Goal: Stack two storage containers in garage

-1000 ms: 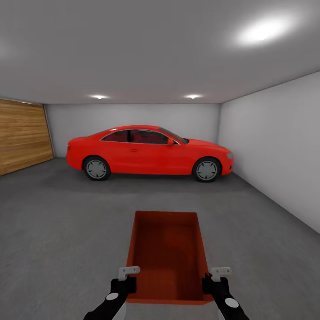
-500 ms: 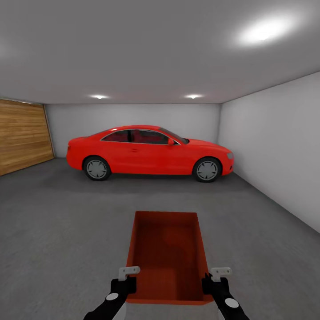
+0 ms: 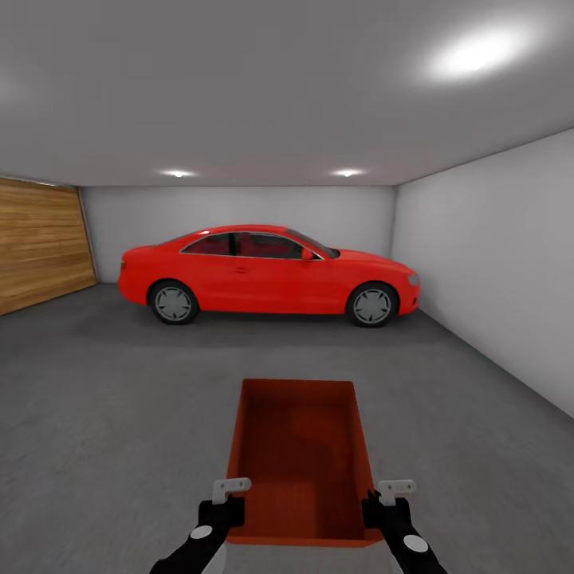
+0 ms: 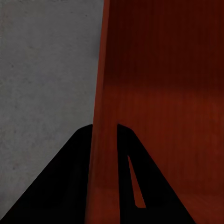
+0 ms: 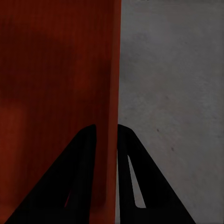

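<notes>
— Grey rough concrete floor [image 3: 104, 414] runs back to white-grey garage walls [image 3: 494, 255]. What stands on it?

— A red car [image 3: 267, 273] is parked side-on against the far wall, nose toward the right wall. A wooden slatted door [image 3: 40, 243] takes up the left side, and ceiling lights [image 3: 470, 56] glow overhead.

— And the storage container?

— One orange-red storage container [image 3: 299, 458], open-topped and with nothing inside, sits low in the head view, directly ahead of the robot and well short of the car. Its long axis points toward the car. Whether its base touches the concrete I cannot tell.

— How are the grippers placed?

— The left gripper [image 3: 226, 501] is at the container's left wall near the close corner; the right gripper [image 3: 384, 501] is at the right wall, opposite.

— Clamped or loose?

— In the left wrist view the two black fingers [image 4: 70, 182] straddle the thin wall [image 4: 103, 140], one outside, one inside, pressed against it. The right wrist view shows the same: fingers [image 5: 74, 182] pinching the wall [image 5: 108, 116], with concrete beyond.
</notes>
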{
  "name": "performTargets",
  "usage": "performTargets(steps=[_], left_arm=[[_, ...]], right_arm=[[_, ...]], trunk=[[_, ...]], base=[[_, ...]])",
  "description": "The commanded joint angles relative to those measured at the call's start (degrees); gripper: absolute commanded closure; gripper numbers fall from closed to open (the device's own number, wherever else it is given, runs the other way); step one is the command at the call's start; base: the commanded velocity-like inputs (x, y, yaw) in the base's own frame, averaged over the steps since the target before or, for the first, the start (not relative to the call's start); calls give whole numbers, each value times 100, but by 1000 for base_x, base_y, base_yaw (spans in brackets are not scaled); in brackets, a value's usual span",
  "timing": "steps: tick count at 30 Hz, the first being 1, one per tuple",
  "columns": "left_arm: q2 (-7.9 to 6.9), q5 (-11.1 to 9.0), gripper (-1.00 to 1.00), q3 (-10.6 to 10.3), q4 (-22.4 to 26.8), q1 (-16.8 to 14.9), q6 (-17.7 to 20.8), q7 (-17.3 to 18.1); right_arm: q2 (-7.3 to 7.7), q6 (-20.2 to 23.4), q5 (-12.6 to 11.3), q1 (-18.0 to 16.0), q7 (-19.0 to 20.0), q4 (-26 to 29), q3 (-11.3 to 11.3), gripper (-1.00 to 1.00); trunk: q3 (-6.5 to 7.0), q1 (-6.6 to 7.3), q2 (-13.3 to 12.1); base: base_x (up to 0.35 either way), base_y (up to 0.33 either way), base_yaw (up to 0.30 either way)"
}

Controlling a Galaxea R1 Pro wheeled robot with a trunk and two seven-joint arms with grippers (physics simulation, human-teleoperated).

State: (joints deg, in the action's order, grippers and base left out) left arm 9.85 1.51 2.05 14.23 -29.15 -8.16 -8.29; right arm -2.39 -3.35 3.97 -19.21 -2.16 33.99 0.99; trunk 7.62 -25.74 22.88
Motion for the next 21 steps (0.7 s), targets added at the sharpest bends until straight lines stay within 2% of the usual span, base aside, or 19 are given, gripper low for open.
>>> performTargets(steps=[1, 7, 16, 21], left_arm=[[15, 25, 100, 77, 256, -8, -10, 20], [15, 25, 100, 76, 256, -11, -10, 20], [15, 25, 100, 76, 256, -9, -10, 20], [15, 25, 100, 77, 256, -8, -4, 20]], right_arm=[[-2, -16, 25, 5, 8, -15, -152, 100], [-2, -16, 25, 5, 9, -15, -152, 100], [-4, -16, 30, 5, 9, -15, -152, 100], [1, -16, 29, 5, 9, -15, -152, 100]], trunk=[[-3, -5, 3], [-3, -5, 3], [-3, -5, 3], [-3, -5, 3]], base=[[274, 0, 0], [305, 0, 0], [42, 0, 0], [231, 0, 0]])
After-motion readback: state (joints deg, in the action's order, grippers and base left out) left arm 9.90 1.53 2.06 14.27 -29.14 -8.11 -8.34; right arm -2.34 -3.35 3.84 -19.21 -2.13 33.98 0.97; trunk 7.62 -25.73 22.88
